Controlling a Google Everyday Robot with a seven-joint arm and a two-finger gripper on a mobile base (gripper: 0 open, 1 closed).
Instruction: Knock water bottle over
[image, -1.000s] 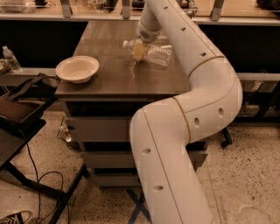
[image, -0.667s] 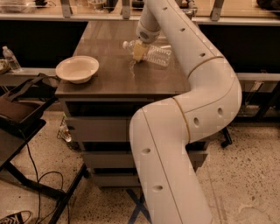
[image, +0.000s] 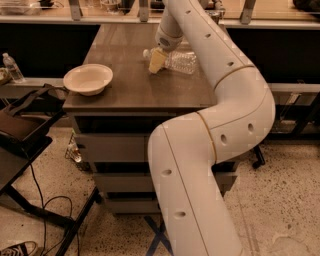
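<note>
**Gripper.** The gripper (image: 157, 61) hangs tip-down over the far half of the worktop (image: 125, 95), right of centre and well in from the near edge. Its opening cannot be told from this view, and it carries nothing. Its pale tip stands at the neck end of the water bottle (image: 182, 61), either touching it or just beside it. Contact cannot be confirmed.

**Task object.** The water bottle lies on its side, its length running roughly parallel to the far edge, with the body reaching toward the right edge. The cap end is partly hidden behind the gripper. Judged from this position, the knock-over appears done.

**Handling.**
- Weight: probably light, a thin clear plastic shell (fill level not visible).
- Stiffness: the ribbed wall likely flexes under a pinch, and the cap and neck are the firmer parts.
- Surface: smooth and round, so on its side it may roll toward an edge if nudged.
- Hold: no grasp is needed for this task. If one were, take it across the ribbed mid-body.

**Surroundings.** The arm (image: 235, 100) reaches in from the bottom edge. A bowl (image: 88, 79) sits at the near left corner, well apart from the bottle.
</note>
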